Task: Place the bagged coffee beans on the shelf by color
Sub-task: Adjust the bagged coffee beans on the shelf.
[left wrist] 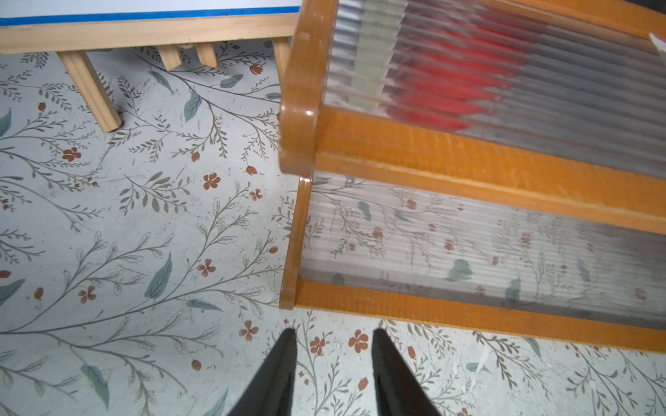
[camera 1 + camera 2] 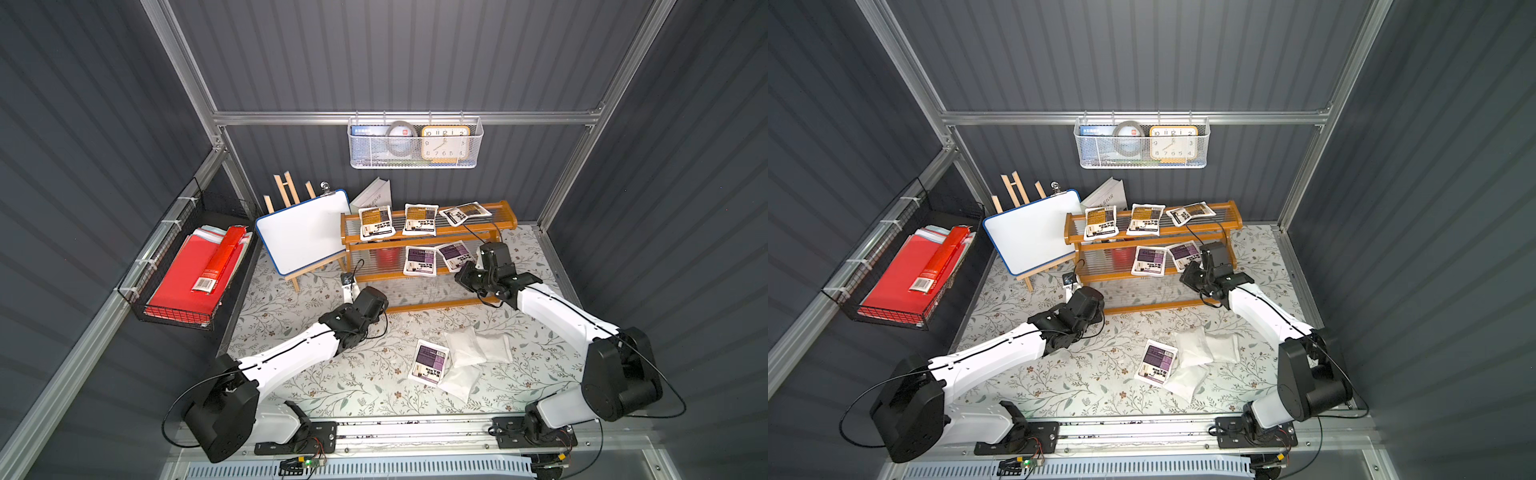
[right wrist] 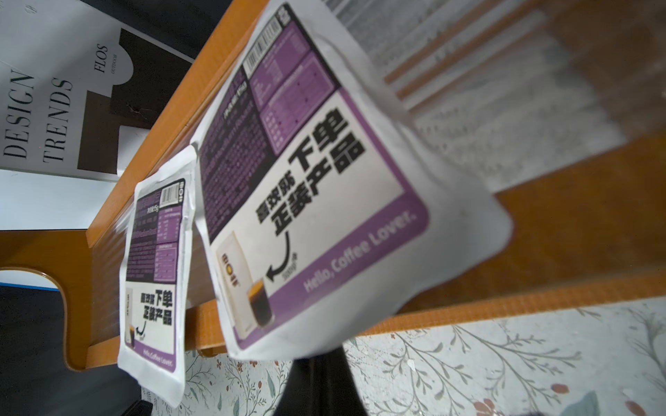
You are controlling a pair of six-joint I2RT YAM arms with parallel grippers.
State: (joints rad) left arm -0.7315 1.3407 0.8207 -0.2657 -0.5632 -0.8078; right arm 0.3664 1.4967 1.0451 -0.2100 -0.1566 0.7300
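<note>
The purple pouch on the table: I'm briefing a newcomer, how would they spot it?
From the orange shelf, come forward onto the floral mat. Four pouches cluster there: the purple pouch is the only one label-up; its three neighbours show plain white backs.

Both top views: high, looking down, same whole scene. Wrist views: close, both on shelf (image 1: pixel 432 158).

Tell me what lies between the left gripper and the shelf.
Bare floral mat alone separates left gripper and shelf, shown in the left wrist view.
</note>
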